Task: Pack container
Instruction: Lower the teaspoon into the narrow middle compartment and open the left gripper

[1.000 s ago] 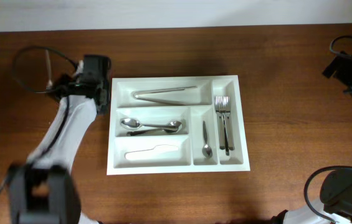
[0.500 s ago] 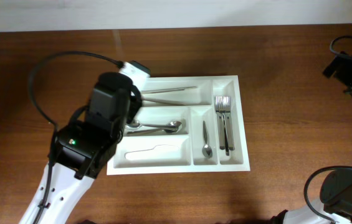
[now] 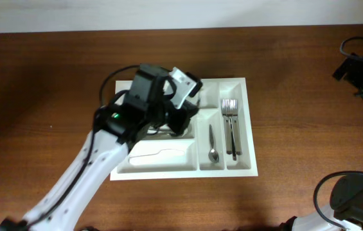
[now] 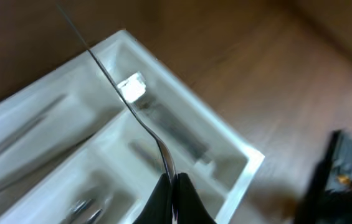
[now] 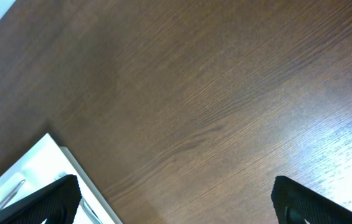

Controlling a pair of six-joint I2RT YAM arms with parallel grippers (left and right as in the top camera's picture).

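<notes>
The white cutlery tray (image 3: 168,174) lies in the middle of the table. It also shows in the left wrist view (image 4: 213,115) and, as a corner, in the right wrist view (image 5: 38,162). My left gripper (image 4: 172,182) is shut on a thin metal piece of cutlery (image 4: 135,112), seen edge-on and blurred, above the tray's compartments. In the overhead view the left arm (image 3: 162,102) covers the tray's upper left part and hides the held piece. My right gripper (image 5: 176,208) is open and empty over bare wood beside the tray.
In the tray lie two forks (image 3: 230,125) in the right narrow compartment, a spoon (image 3: 212,144) in the other narrow one and a white knife (image 3: 159,156) in the bottom long one. The right arm's base (image 3: 354,199) is at the lower right.
The left arm has swung from the table left of the tray to over the tray's upper left and middle, and now covers the top two long compartments. The right arm has not moved.
</notes>
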